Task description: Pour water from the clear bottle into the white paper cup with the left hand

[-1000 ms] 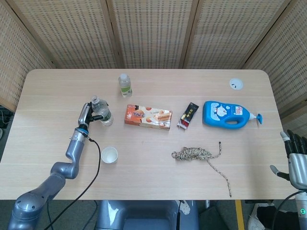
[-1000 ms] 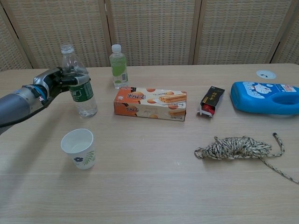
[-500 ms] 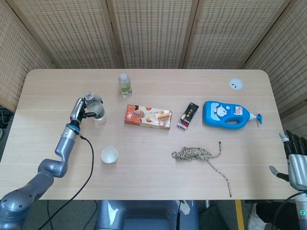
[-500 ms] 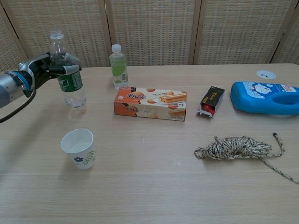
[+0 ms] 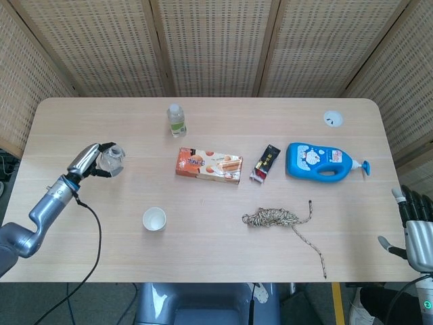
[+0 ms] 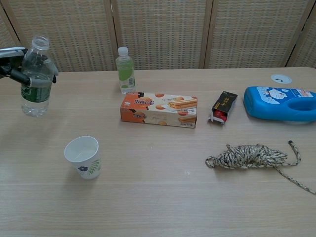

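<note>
My left hand (image 5: 88, 160) grips the clear bottle (image 5: 111, 159) near the table's left edge. The bottle (image 6: 35, 79) stands upright with a green label and no cap, and dark fingers (image 6: 20, 77) wrap its upper body at the chest view's left border. I cannot tell whether its base touches the table. The white paper cup (image 5: 154, 219) stands upright to the right of it and nearer the front; the cup (image 6: 84, 157) has a small flower print. My right hand (image 5: 414, 227) hangs off the table's front right corner, fingers apart, holding nothing.
A small green-label bottle (image 6: 125, 69) stands at the back. A biscuit box (image 6: 159, 109), a dark sachet (image 6: 223, 106) and a blue detergent bottle (image 6: 281, 102) lie in a row across the middle. A coil of rope (image 6: 249, 155) lies front right. A white disc (image 5: 332, 119) sits back right.
My left hand has carried the clear bottle to the left, away from the biscuit box and further from the cup. The cup and my right hand have stayed put.
</note>
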